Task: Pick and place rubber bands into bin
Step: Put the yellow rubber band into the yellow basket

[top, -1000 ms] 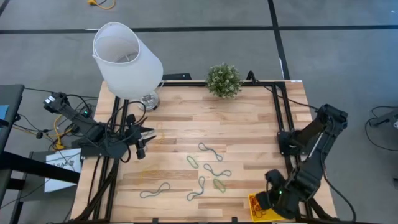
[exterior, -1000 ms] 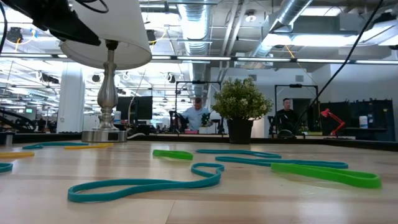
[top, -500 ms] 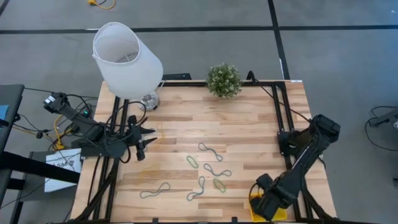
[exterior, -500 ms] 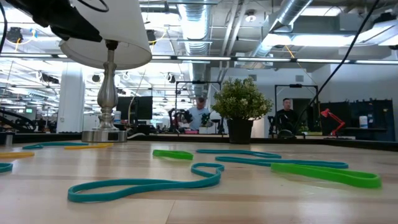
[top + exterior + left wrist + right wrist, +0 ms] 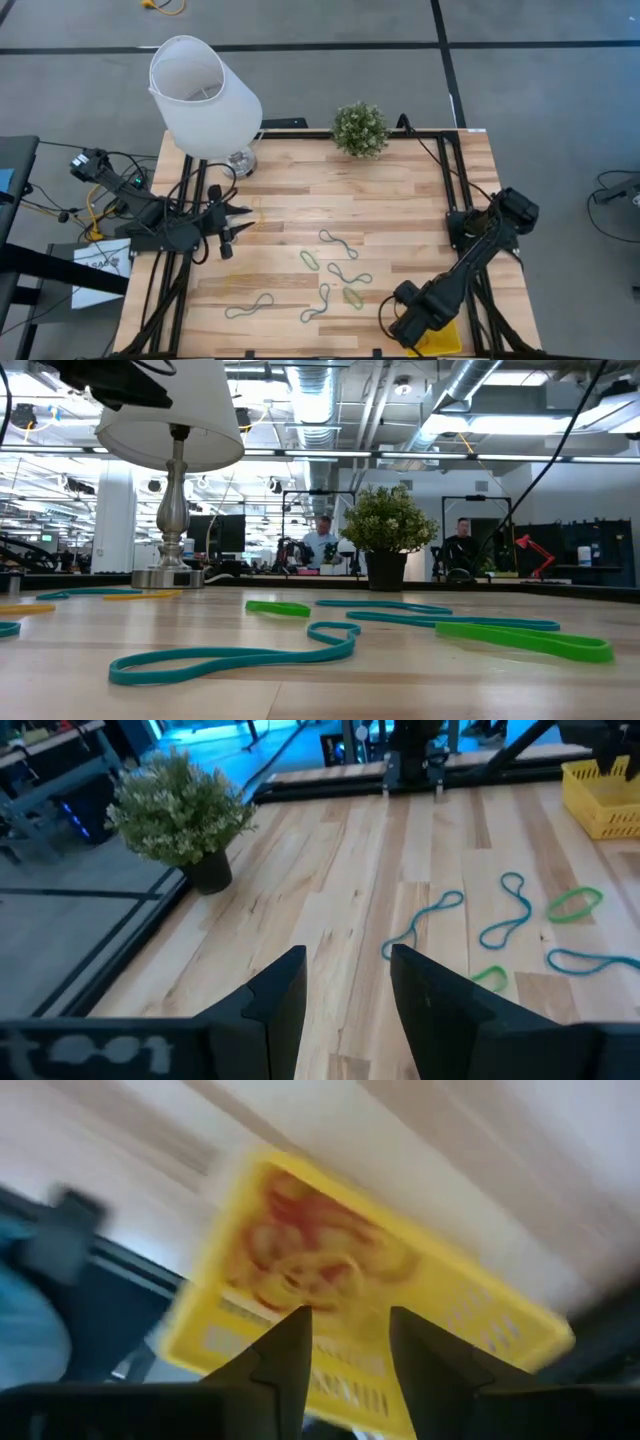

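Several rubber bands lie flat on the wooden table: teal loops (image 5: 340,242) (image 5: 349,275) (image 5: 319,305) (image 5: 249,307) and green ones (image 5: 310,260) (image 5: 353,296). The low view shows them close up, a teal band (image 5: 230,659) nearest. The yellow bin (image 5: 442,341) sits at the near right corner, half under my right arm. In the right wrist view the bin (image 5: 300,1270) holds red and yellow bands. My right gripper (image 5: 412,328) (image 5: 350,1335) hangs open over the bin's left part, pointing down. My left gripper (image 5: 240,215) (image 5: 348,970) is open at the left edge.
A white-shaded lamp (image 5: 205,95) stands at the far left corner and a small potted plant (image 5: 359,129) at the far edge. Black frame rails (image 5: 452,190) run along the table's sides. Bare wood lies between the bands and the plant.
My right gripper has swung along the near edge toward the table's left, from over the middle of the bin to its left part. The bands on the table have not moved. My left arm has risen slightly.
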Robot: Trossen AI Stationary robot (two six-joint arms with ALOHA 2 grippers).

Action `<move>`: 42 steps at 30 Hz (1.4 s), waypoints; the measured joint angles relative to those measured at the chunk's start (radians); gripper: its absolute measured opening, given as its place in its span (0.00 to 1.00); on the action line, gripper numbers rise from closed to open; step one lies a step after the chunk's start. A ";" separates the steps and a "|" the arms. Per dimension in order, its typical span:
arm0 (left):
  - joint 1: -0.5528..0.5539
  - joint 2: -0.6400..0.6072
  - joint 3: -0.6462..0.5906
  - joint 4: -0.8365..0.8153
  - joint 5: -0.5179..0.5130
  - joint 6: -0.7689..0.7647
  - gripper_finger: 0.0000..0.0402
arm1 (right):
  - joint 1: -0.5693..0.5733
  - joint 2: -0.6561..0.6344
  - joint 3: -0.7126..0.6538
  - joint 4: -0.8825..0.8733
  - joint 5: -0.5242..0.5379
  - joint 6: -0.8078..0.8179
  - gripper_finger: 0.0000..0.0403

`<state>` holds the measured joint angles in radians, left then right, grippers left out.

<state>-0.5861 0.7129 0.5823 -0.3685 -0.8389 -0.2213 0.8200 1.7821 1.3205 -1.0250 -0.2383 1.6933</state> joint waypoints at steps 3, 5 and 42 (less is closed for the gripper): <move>0.000 -0.009 0.000 0.024 -0.013 0.018 0.34 | 0.005 -0.022 0.000 0.043 0.146 -0.060 0.33; 0.000 -0.020 0.001 0.036 -0.015 0.032 0.34 | 0.015 -0.049 0.000 0.056 0.286 -0.091 0.31; -0.019 0.235 0.001 -0.332 0.517 -0.613 0.34 | -0.204 -0.215 -0.165 0.416 1.401 -0.784 0.24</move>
<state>-0.6048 0.9476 0.5831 -0.7005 -0.3218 -0.8342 0.6162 1.5672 1.1557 -0.6092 1.1626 0.9096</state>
